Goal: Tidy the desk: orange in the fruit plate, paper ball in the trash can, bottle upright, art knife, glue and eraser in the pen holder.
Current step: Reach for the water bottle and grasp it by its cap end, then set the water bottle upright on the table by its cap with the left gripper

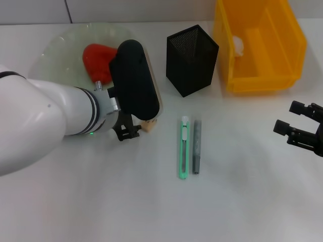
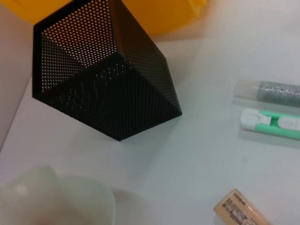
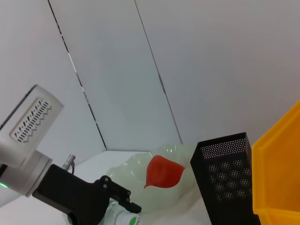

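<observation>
The paper ball sits binned; art knife, glue and eraser lie on the counter, at six o'clock from the pen holder. Right gripper released (left fingers: cannot tell).

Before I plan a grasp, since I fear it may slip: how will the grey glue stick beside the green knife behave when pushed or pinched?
The glue stick looks round and slim, so a sideways nudge would probably roll it against the art knife alongside. It lies flat on the table, so the fingers likely must pinch it low. Its smooth clear cap may be slippery.
</observation>
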You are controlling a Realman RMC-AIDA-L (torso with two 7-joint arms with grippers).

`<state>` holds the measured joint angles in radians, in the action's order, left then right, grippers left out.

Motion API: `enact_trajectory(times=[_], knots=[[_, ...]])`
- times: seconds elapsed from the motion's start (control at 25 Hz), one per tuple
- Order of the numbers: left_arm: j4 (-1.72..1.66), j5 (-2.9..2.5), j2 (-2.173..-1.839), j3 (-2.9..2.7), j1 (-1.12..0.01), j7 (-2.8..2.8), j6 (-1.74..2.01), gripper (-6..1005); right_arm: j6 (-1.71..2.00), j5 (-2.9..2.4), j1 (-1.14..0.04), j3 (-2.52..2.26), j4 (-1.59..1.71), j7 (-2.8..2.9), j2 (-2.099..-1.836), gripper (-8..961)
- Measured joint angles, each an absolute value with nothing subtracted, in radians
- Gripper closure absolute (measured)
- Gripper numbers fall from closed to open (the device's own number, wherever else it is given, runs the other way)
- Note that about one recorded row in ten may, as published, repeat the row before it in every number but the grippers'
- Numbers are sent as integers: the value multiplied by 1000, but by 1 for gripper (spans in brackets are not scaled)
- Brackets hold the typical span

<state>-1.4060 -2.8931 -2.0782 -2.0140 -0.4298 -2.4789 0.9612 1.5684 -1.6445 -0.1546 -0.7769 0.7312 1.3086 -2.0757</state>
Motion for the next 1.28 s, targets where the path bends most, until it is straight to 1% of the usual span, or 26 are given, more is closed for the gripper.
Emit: enact_trajectory(times=[0.16, 0.28, 0.72, 0.88, 1.0, 1.12, 1.16, 1.2, 1.28], knots=[[-1362, -2893, -2079, -2014, -443, -2465, 931, 361, 1573, -1645, -158, -774, 714, 1318, -2067, 104], [-1356, -2893, -2079, -2014, -443, -2453, 917, 367, 1577, -1645, -159, -773, 711, 1320, -2065, 104], [-1365, -2893, -2077, -1992, -446, -2421, 946, 495, 1582, -1645, -160, -773, 701, 1321, -2064, 104], [-1375, -2893, -2077, -1992, -440, -2417, 950, 537, 1587, -1644, -160, -771, 701, 1330, -2058, 104], [-1505, -2889, -2074, -1963, -380, -2406, 1020, 548, 1597, -1642, -160, -770, 701, 1337, -2055, 104], [-1523, -2888, -2073, -1956, -371, -2401, 1029, 549, 1598, -1640, -161, -770, 701, 1338, -2055, 104], [-1600, -2846, -2072, -1920, -324, -2344, 1053, 549, 1598, -1640, -163, -770, 703, 1341, -2055, 104], [-1628, -2798, -2072, -1891, -302, -2302, 1059, 550, 1598, -1640, -166, -770, 703, 1344, -2055, 104], [-1650, -2748, -2072, -1862, -285, -2263, 1066, 552, 1599, -1640, -171, -770, 703, 1348, -2054, 104]])
